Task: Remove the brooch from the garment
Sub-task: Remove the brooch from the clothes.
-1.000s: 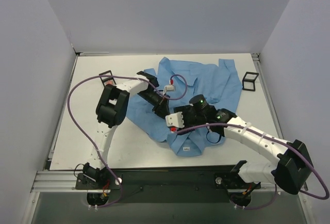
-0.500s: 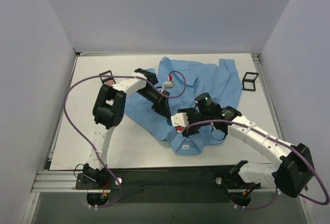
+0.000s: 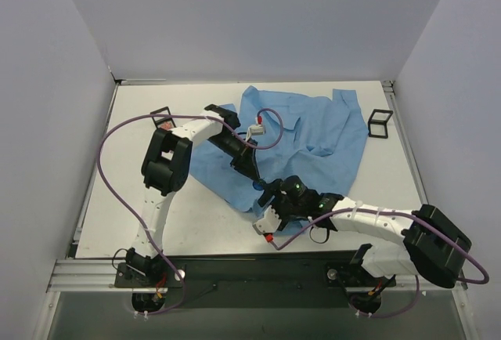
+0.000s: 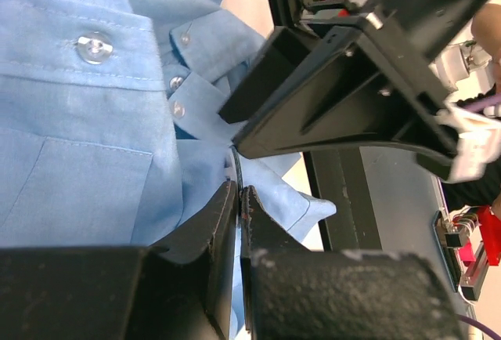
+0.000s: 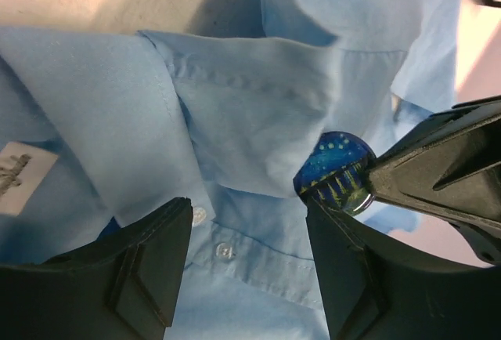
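The garment (image 3: 313,132), a light blue button-up shirt, lies crumpled on the white table. The brooch (image 5: 338,171), a small round dark-blue disc with pale dots and streaks, sits beside a folded collar edge of the shirt. It shows as a blue dot in the top view (image 3: 259,186). My left gripper (image 3: 257,179) is shut on the brooch's edge; its own wrist view shows the jaws (image 4: 238,189) closed on a thin dark rim. My right gripper (image 5: 246,207) is open over the shirt's button placket, its right finger (image 5: 352,269) just below the brooch. It is low at the shirt's near edge (image 3: 270,197).
Two black rectangular frames stand on the table, one at the back left (image 3: 160,115) and one at the back right (image 3: 380,123). The shirt's white neck label (image 5: 16,171) lies to the left in the right wrist view. Walls close in on the table's three sides.
My right arm has swung down and toward the near edge, its gripper now beside the brooch and covering the shirt's collar end. My left arm has barely moved.
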Available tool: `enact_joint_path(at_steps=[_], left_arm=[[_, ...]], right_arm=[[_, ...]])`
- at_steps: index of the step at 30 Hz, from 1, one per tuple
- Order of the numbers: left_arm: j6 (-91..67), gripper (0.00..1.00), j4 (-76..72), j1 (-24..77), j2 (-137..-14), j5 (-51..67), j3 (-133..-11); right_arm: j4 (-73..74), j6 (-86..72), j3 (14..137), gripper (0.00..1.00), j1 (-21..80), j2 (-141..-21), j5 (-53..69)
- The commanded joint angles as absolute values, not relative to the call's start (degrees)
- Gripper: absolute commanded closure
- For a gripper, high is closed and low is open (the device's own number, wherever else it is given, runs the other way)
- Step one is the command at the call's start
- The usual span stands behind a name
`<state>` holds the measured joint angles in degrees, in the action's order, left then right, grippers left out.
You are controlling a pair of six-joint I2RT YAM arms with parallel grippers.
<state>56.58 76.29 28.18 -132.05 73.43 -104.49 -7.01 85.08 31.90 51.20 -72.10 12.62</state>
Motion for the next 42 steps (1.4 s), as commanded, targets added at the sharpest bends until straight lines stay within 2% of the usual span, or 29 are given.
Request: enact_joint_path(at_steps=[1, 9, 14, 23, 42], left_arm=[[56.6, 1.0, 90.09, 28.48, -132.01, 75.41, -105.73], [57.13, 1.0, 90.09, 28.48, -131.92, 75.76, -104.77], [57.13, 1.0, 90.09, 28.56, -132.01, 75.94, -104.77], [57.39, 1.0, 90.17, 28.48, -130.61, 76.2, -104.41], [58.1, 1.0, 90.09, 28.56, -129.9, 77.43, -103.36]], right_arm=[[-32.76, 95.44, 24.35, 0.4, 52.12, -73.12, 5.8], [-53.05, 102.48, 17.14, 0.44, 52.65, -73.21, 6.59], [-65.8, 105.02, 12.58, 0.45, 52.73, -74.79, 11.67], [-65.65, 105.73, 9.32, 0.46, 52.65, -74.71, 13.45], [-71.01, 106.61, 11.34, 0.5, 53.44, -81.91, 13.54]])
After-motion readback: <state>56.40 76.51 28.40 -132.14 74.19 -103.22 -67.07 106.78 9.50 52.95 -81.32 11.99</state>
